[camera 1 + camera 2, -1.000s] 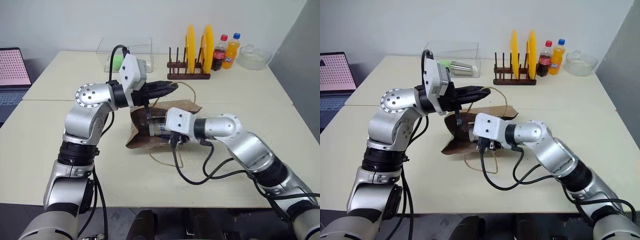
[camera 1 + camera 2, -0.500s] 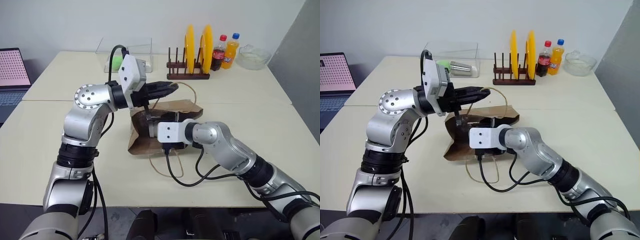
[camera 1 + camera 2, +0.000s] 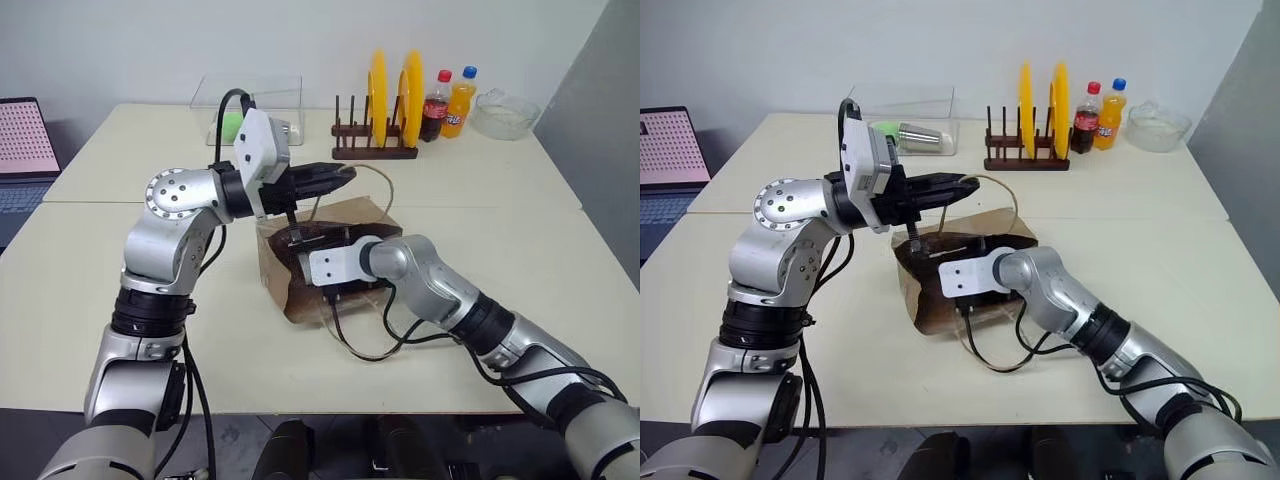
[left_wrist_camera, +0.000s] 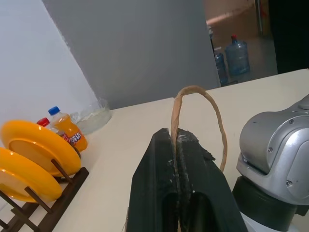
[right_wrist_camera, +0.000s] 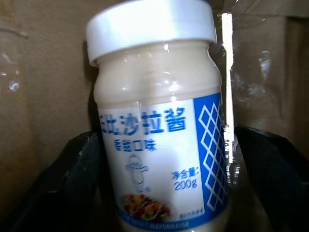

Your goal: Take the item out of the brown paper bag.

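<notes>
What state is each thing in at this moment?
Brown paper bag: upright, mouth open.
Bag handle: pinched in the left tool.
White bottle: inside the bag, capped, between the right tool's fingers, ungripped.
Right tool: open.

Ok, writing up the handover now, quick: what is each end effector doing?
Left end effector: closed on a handle of the brown paper bag.
Right end effector: open inside the bag, fingers either side of the white bottle.
</notes>
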{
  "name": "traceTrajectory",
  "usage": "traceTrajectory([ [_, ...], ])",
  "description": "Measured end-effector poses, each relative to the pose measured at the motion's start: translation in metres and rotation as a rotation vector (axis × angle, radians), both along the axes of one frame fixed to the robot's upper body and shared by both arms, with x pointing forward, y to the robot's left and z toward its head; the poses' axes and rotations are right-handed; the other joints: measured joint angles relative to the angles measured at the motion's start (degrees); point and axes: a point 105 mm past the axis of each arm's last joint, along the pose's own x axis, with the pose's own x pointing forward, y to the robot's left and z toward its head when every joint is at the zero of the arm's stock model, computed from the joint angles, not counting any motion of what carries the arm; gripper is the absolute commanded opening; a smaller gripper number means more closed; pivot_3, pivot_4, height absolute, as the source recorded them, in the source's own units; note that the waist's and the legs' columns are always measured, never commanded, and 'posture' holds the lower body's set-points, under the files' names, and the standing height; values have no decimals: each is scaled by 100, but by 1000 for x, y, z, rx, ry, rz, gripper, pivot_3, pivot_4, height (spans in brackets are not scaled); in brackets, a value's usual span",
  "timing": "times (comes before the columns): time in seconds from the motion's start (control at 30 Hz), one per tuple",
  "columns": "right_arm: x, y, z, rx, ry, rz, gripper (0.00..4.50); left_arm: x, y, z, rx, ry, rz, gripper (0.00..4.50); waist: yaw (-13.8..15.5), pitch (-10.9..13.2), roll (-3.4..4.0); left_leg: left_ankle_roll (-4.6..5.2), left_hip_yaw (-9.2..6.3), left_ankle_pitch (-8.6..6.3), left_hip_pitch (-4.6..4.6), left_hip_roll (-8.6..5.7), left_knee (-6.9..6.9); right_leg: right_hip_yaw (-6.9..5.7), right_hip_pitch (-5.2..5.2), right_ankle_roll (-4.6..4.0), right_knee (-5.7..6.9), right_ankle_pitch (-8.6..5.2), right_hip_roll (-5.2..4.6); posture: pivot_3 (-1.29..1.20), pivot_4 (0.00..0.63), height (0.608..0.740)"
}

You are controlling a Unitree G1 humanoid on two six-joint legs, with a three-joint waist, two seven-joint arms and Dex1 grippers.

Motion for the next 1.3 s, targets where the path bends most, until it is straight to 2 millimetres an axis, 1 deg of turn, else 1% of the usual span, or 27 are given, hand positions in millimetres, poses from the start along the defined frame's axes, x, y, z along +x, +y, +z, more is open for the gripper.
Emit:
traceTrajectory([
  [0.03, 0, 0, 0, -1, 2, 3, 3151, 0, 0, -1, 1, 1, 1, 0, -1, 0, 0, 2, 0, -1, 0, 0, 0, 0, 0, 0, 0, 0, 0, 0, 150, 740],
  [0.07, -1, 0, 0, -2, 5, 6, 3027, 0, 1, -1, 3, 1, 3, 0, -1, 0, 0, 3, -1, -1, 0, 0, 0, 0, 0, 0, 0, 0, 0, 0, 150, 740],
  [0.2, -3, -3, 2, 9, 19, 14, 3027, 3, 5, -3, 18, -4, 24, 0, 0, 0, 0, 2, -1, -1, -1, 0, -1, 0, -2, 0, -1, 0, 0, 0, 150, 740],
  [0.3, -9, -6, 7, 20, 29, 48, 3027, 9, 9, -5, 20, -3, 54, 0, 5, 1, 0, 1, -3, -1, -5, 0, -2, -2, -5, 0, -1, 0, 0, 0, 150, 740],
  [0.37, -17, -9, 20, 46, 29, 100, 3027, 20, 17, -7, 10, 4, 109, 0, 7, 1, 0, 1, -2, -1, -8, 0, -2, -2, -7, 0, -2, 0, 0, 0, 150, 740],
  [0.47, -23, -12, 40, 108, 26, 143, 3027, 28, 23, -9, 14, -4, 148, 0, 9, 1, 0, 4, -2, -2, -8, 0, -3, -3, -7, 0, -3, 0, 0, 0, 150, 740],
  [0.53, -30, -12, 52, 195, 70, 171, 3027, 32, 26, -8, 22, -22, 168, 0, 11, 1, 0, 5, -4, -3, -8, 1, -3, -5, -6, 0, -3, 0, 0, 0, 150, 740],
  [0.77, -57, -12, 85, 435, 210, 301, 3027, 40, 31, -9, 41, -53, 206, 0, 16, 1, 0, 7, -4, -4, -8, 1, -3, -5, -6, 0, -3, 0, -1, 0, 150, 740],
  [0.9, -66, -17, 115, 604, 240, 358, 3027, 43, 34, -12, 51, -58, 217, 0, 20, 1, 0, 7, -6, -4, -9, 1, -3, -6, -6, 0, -2, 0, -1, 0, 150, 740],
  [0.97, -66, -20, 123, 629, 220, 358, 3027, 42, 34, -12, 52, -66, 216, 0, 22, 1, 0, 7, -5, -4, -9, 1, -3, -5, -6, 0, -2, 0, -1, 0, 150, 740],
  [1.03, -61, -23, 130, 638, 183, 343, 3027, 43, 34, -12, 53, -68, 216, 0, 22, 1, 1, 8, -4, -4, -9, 1, -3, -5, -6, 0, -1, 0, -1, 0, 150, 740],
  [1.1, -53, -29, 144, 661, 127, 321, 3027, 44, 34, -12, 53, -68, 218, 0, 21, 2, 2, 7, -3, -4, -9, 1, -3, -5, -8, 0, -1, 0, -1, 0, 150, 740],
  [1.17, -47, -41, 164, 705, 58, 290, 3027, 44, 35, -13, 54, -71, 220, 0, 24, 2, 1, 7, -4, -4, -9, 1, -5, -5, -7, 0, -2, 0, -1, 0, 150, 740],
  [1.23, -37, -59, 182, 761, -10, 229, 3027, 45, 36, -14, 56, -71, 223, 0, 28, 2, 1, 7, -1, -4, -11, 0, -4, -4, -7, -1, -3, 1, -3, 0, 150, 740],
  [1.3, -26, -77, 190, 799, -51, 159, 3027, 46, 37, -14, 59, -69, 227, 0, 32, 2, 1, 8, -1, -5, -11, 0, -5, -4, -6, -1, -5, 1, -4, 0, 150, 740],
])
